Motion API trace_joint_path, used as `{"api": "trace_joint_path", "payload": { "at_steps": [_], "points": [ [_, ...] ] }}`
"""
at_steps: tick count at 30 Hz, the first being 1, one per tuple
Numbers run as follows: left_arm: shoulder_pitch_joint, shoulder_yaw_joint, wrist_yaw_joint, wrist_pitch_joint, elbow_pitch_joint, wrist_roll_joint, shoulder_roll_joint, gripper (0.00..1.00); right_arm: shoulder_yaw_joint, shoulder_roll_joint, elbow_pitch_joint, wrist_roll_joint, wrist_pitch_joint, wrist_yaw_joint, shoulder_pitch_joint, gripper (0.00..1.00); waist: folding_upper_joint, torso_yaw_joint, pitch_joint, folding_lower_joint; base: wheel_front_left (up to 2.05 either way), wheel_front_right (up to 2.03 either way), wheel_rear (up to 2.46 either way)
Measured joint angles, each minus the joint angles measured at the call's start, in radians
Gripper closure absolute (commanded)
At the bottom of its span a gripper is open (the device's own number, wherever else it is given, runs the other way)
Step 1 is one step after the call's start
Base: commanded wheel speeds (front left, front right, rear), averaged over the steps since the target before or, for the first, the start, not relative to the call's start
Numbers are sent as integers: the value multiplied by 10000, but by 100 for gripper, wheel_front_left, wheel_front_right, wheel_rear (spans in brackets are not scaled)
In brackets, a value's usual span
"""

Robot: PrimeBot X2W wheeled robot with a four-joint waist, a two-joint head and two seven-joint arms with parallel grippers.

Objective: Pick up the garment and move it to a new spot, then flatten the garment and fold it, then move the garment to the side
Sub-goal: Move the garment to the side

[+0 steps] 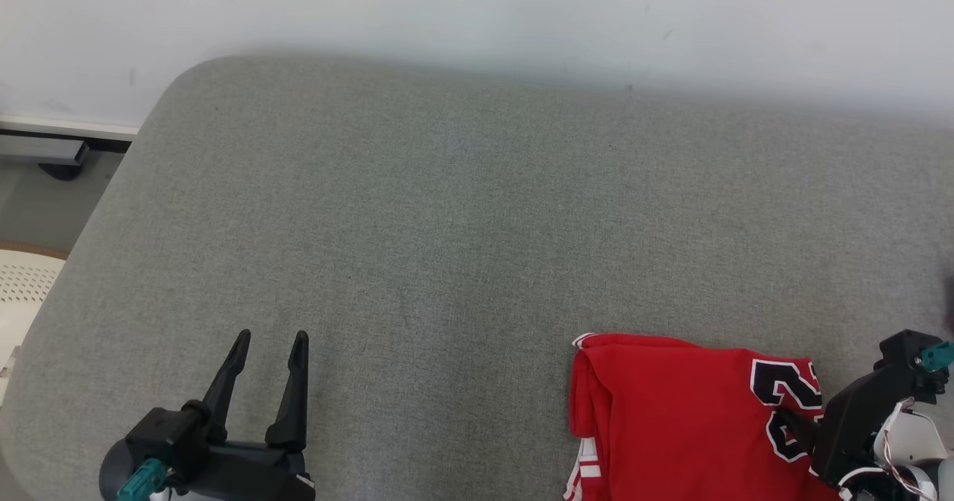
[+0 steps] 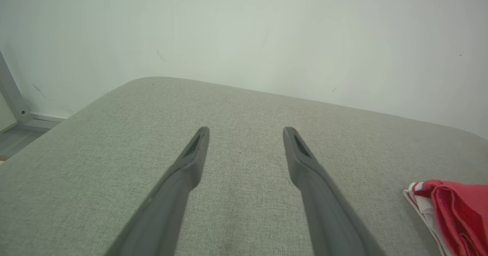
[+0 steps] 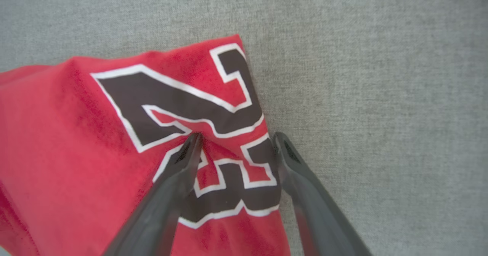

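**Red jersey at near-right of grey pad; both grippers open, nothing held**

Surface & room: a big grey woven pad (image 1: 477,225) w/ a rounded far-left corner takes up most of the head view. It butts against a plain pale wall (image 1: 477,9) w/ a few small scuffs. Left of the pad there is a strip of grey floor (image 1: 37,210), a grey rail (image 1: 41,147) low along the wall, and a white perforated object (image 1: 22,285) at the frame edge.

Task item: the red jersey (image 1: 671,404) lies on the pad at near right, folded over. Layered edges w/ white trim show on its left side. It is well apart from the left gripper (image 1: 271,337), which sits over bare pad at near left, jaws wide apart and empty.

The right gripper (image 3: 237,138) is over the jersey's right edge, jaws spread and not clamped on anything. Its tips straddle the lower of the black, white-outlined digits (image 3: 179,100).

Hard to tell: the jersey's near part is cut off by the frame bottom. The upper digit reads 2; the lower is partly covered by the fingers (image 3: 167,187). Can't tell if the tips touch the cloth. What the perforated object is, unclear.

Count: 1 jersey, 2 grippers, 2 fingers each, 2 digits.
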Motion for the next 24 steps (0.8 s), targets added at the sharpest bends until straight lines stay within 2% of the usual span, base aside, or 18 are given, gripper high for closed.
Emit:
{"api": "trace_joint_path", "payload": {
  "at_steps": [1, 2, 3, 14, 24],
  "points": [
    [-22, -8, 0, 0, 2, 0, 0, 0, -15, 0, 63, -8, 27, 0, -65, 45, 0, 14, 29, 0, 0, 0, 0],
    [-37, -13, 0, 0, 2, 0, -2, 0, -27, 0, 113, -67, 52, 0, -120, 85, 0, 30, 53, 0, 0, 0, 0],
    [-46, -19, -2, 0, 4, 0, -2, 0, -29, 0, 167, -130, 123, 0, -177, 100, 0, 46, 74, 0, 0, 0, 0],
    [-86, 54, -13, 0, 10, -2, -33, 0, 113, 12, 217, -456, -238, 0, -865, 100, 0, 75, 125, 0, 0, 0, 0],
    [-120, 19, -13, 0, -42, 0, -46, 0, 658, 19, 709, -918, -949, 0, -2442, 100, 0, -580, 77, 0, 0, 0, 0]
  ]
}}
